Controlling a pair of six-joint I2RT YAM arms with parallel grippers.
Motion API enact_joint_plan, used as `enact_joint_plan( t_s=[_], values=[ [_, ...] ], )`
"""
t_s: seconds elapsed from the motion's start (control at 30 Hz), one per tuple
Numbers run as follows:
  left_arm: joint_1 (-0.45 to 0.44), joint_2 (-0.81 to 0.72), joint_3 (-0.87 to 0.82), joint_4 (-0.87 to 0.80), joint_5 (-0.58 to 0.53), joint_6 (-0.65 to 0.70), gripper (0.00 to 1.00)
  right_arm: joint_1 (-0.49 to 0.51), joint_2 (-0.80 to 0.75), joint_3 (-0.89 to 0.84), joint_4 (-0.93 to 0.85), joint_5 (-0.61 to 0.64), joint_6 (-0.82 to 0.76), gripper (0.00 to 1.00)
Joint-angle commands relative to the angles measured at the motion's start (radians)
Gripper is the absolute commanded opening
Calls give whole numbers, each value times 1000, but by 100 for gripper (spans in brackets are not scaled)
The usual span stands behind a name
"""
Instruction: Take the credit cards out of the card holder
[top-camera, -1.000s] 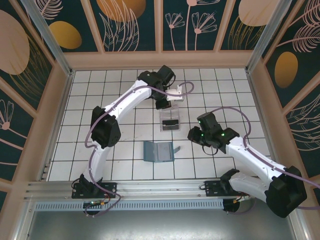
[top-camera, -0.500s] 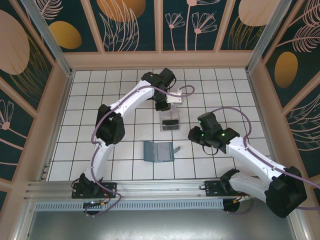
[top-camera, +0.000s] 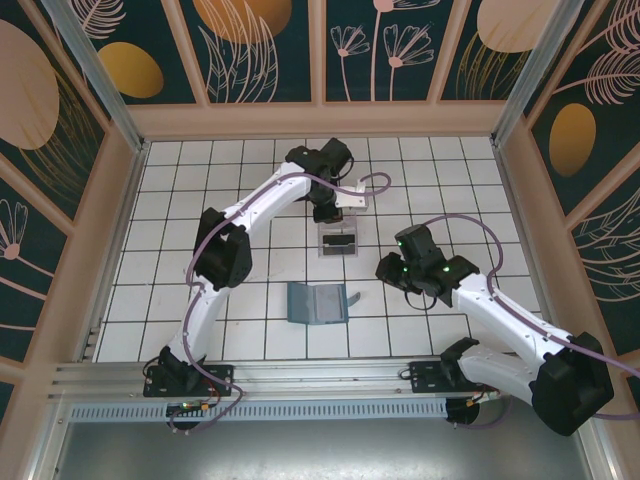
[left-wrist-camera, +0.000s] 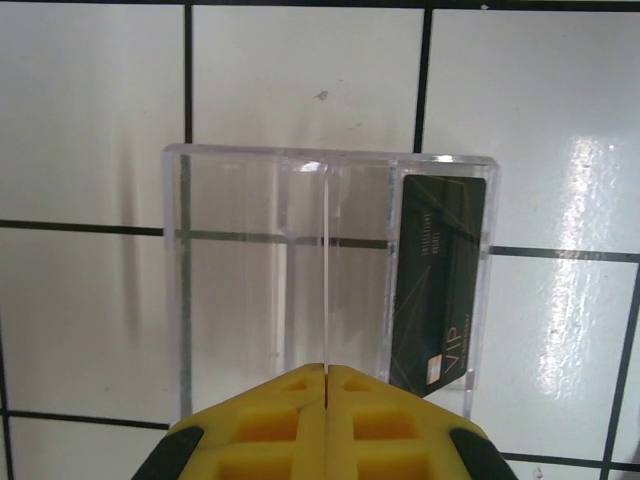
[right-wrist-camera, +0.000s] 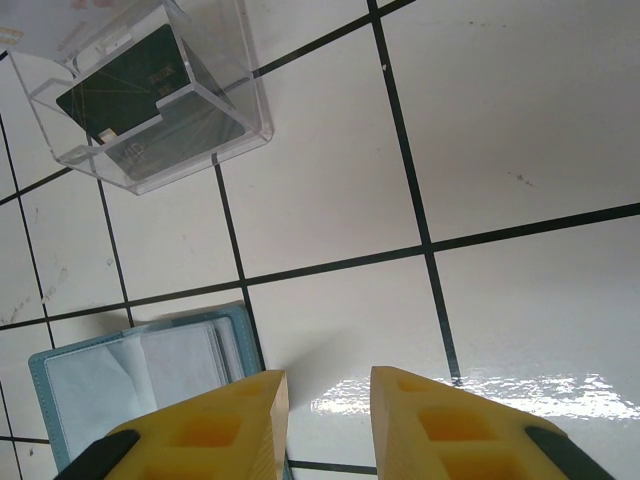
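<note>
Over the far middle of the worktop, the left end effector is closed. Its yellow fingers are pressed flat together, just a hairline seam between them and the tray's thin wall pinched. Straight out at 12 o'clock from those tips sits the tray, clear plastic, split by a thin wall down its middle. And look at 2 o'clock: the black card lies inside the tray's right-hand compartment, gold lettering showing, clear of the fingers.

Across to the other arm now. The right end effector is open, jaws parted with bare white tile showing through the gap, gripping nothing. From its wrist camera the holder lies at 9 o'clock, just beside the left finger, spread open like a book, a teal border round pale see-through sleeves. Whether a card sits in those sleeves, I can't tell.

From above, the holder lies flat toward the arms' side of the worktop. The tray is near it at 12 o'clock, apart from it, and the right end effector hovers close at 3 o'clock of the holder.
</note>
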Motion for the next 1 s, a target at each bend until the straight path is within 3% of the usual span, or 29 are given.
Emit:
enact_joint_plan(
  t_s=[0.0,0.23,0.47,0.83,0.97],
  values=[
    [9,31,5,-73,63,30,0,-9,4,-12,-18,6,7,29],
    [9,48,22,-146,103,31,0,-9,5,-10,-14,1,9,29],
    [8,81,47,-151,25,11,0,-9,19,-6,-9,-5,6,29],
    [8,67,112,-100,-36,3,27,-9,42,14,-7,-5,0,28],
    [9,39,111,-74,-39,-2,30,-9,47,24,-7,-5,-3,29]
  ],
)
